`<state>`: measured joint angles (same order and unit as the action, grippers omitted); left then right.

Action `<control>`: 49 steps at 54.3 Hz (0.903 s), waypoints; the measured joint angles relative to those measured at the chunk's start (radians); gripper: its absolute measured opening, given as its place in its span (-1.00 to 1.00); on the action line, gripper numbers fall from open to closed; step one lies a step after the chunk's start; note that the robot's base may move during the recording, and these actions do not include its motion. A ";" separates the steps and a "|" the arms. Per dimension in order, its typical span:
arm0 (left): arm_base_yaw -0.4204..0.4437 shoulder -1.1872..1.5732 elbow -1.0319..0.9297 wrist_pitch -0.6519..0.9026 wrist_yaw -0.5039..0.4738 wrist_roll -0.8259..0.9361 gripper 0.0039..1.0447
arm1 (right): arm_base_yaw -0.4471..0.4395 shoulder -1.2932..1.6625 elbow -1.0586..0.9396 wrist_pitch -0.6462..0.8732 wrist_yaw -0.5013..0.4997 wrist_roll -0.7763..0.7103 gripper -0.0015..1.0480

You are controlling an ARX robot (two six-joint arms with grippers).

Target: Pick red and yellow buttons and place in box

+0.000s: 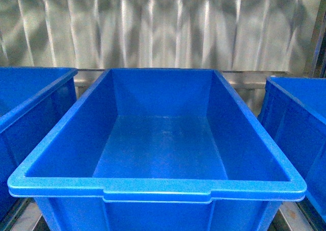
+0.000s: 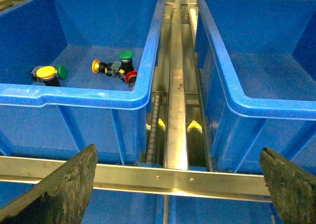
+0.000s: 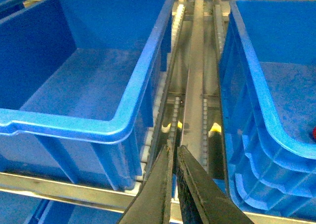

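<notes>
Front view: the box (image 1: 153,183) sat dead centre, open top up, its smooth floor in full view. A left bin (image 1: 30,96) and a right bin (image 1: 298,113), both blue, stood just beside it. Neither arm was in frame.

Left wrist view: the left gripper (image 2: 177,150) was spread wide with nothing between its fingers (image 2: 64,184), over a metal rail (image 2: 176,110) running between two blue bins. In the button-holding bin (image 2: 74,94) the yellow button (image 2: 46,72) lay touching a green-capped button (image 2: 61,71). Apart from that pair, the red button (image 2: 132,77) lay against the bin wall beside a second green cap (image 2: 126,55) and an orange-faced button (image 2: 96,65) (bodies overlapped, hard to separate).

Right wrist view: the right gripper (image 3: 174,150) was pinched closed, fingers pressed together on nothing, above the rail between two bins.
</notes>
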<state>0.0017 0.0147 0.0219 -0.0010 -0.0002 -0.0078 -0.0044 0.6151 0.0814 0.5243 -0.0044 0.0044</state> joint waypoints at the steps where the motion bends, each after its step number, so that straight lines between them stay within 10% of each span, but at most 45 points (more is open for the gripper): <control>1: 0.000 0.000 0.000 0.000 0.000 0.000 0.85 | 0.000 -0.007 -0.003 -0.005 0.002 0.000 -0.93; 49: 0.000 0.000 0.000 0.000 0.000 0.000 0.85 | 0.003 -0.392 -0.060 -0.299 0.005 0.000 -0.93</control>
<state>0.0017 0.0147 0.0219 -0.0010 -0.0002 -0.0078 -0.0017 0.2230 0.0212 0.2249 0.0006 0.0040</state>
